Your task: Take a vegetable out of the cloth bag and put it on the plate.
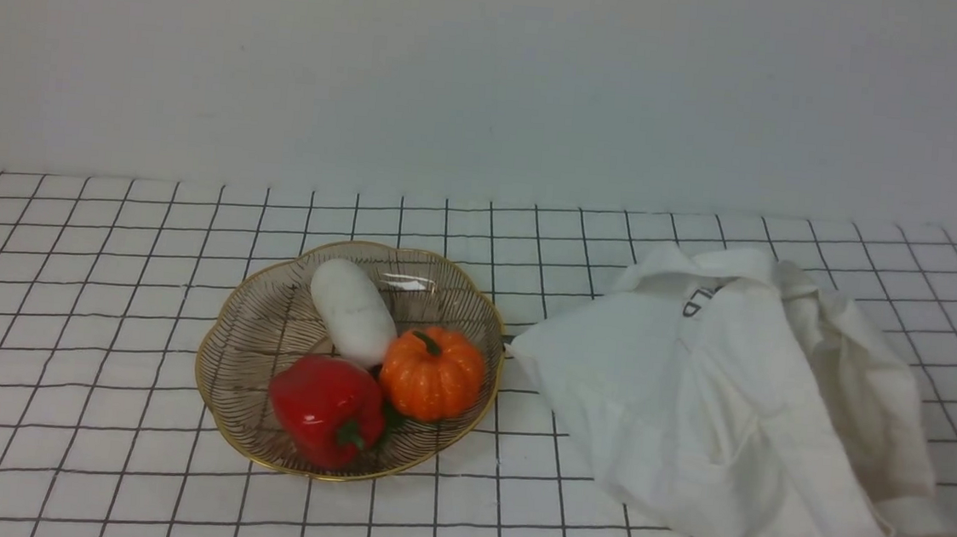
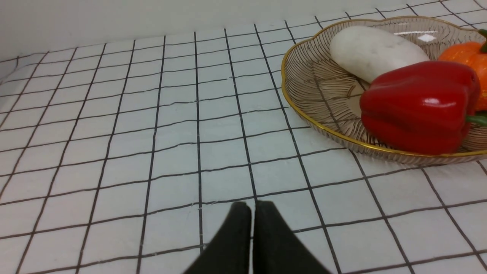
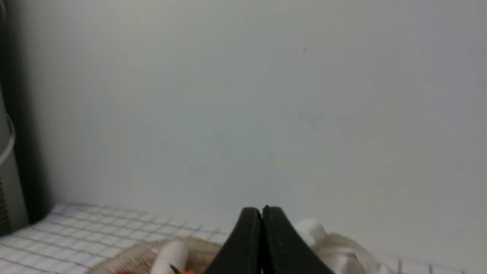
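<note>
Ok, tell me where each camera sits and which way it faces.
Front view: between the arms, facing forward over the plate, pumpkin and cloth bag; no robot part shows.
Left wrist view: low over the table, facing the plate; left hand shut, empty.
Right wrist view: raised, facing the wall; right hand shut, empty.
All three views share the plate.
</note>
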You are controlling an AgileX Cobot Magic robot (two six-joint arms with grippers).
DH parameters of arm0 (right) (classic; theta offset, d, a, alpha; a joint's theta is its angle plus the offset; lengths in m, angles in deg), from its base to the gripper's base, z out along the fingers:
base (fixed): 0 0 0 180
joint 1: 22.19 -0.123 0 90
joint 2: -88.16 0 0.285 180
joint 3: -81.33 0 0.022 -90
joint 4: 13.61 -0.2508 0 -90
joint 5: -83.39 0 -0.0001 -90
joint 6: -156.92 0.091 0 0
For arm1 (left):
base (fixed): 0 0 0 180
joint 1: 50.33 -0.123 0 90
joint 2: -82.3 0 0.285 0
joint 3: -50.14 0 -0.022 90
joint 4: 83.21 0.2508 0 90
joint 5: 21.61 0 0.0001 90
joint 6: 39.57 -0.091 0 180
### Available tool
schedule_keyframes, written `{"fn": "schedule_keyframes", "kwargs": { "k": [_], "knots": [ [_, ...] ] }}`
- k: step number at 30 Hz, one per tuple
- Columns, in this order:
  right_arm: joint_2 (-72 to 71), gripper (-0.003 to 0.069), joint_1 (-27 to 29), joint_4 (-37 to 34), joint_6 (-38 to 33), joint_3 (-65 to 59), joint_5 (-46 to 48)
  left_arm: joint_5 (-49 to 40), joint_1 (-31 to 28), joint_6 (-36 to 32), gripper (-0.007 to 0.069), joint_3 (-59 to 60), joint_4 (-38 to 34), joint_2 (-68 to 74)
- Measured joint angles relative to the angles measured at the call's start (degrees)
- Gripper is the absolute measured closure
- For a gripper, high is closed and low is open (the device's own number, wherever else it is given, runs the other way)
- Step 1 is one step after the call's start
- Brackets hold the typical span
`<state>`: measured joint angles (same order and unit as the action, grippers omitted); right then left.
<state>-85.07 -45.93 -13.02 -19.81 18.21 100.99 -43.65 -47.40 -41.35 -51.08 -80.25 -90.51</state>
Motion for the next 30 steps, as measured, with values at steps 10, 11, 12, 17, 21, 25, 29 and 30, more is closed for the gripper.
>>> {"fn": "schedule_keyframes", "kwargs": {
  "k": [10,11,12,17,21,25,29,30],
  "knots": [
    [0.11,0.0673,22.28,3.66,0.36,-15.41,3.90,0.00,0.00,0.00,0.0632,0.00,0.00,0.00],
    [0.16,0.0673,23.17,3.66,0.36,-15.41,3.92,0.00,0.00,0.00,0.0632,0.00,0.00,0.00],
    [0.16,0.0673,24.07,3.70,0.12,-15.41,4.00,0.00,0.00,0.00,0.0632,0.00,0.00,0.00],
    [0.16,0.0673,24.14,3.70,-0.14,-15.36,4.19,0.00,0.00,0.00,0.0632,0.00,0.00,0.00],
    [0.16,0.0673,24.14,3.70,-0.14,-15.36,4.19,0.00,0.00,0.00,0.0632,0.00,0.00,0.00],
    [0.16,0.0673,24.14,3.70,-0.32,-15.36,4.21,0.00,0.00,0.00,0.0632,0.00,0.00,0.00],
    [0.16,0.0673,24.14,3.70,-0.32,-15.36,4.21,0.00,0.00,0.00,0.0632,0.00,0.00,0.00],
    [0.16,0.0673,24.14,3.70,-0.32,-15.36,4.21,0.00,0.00,0.00,0.0632,0.00,0.00,0.00]
  ]
}}
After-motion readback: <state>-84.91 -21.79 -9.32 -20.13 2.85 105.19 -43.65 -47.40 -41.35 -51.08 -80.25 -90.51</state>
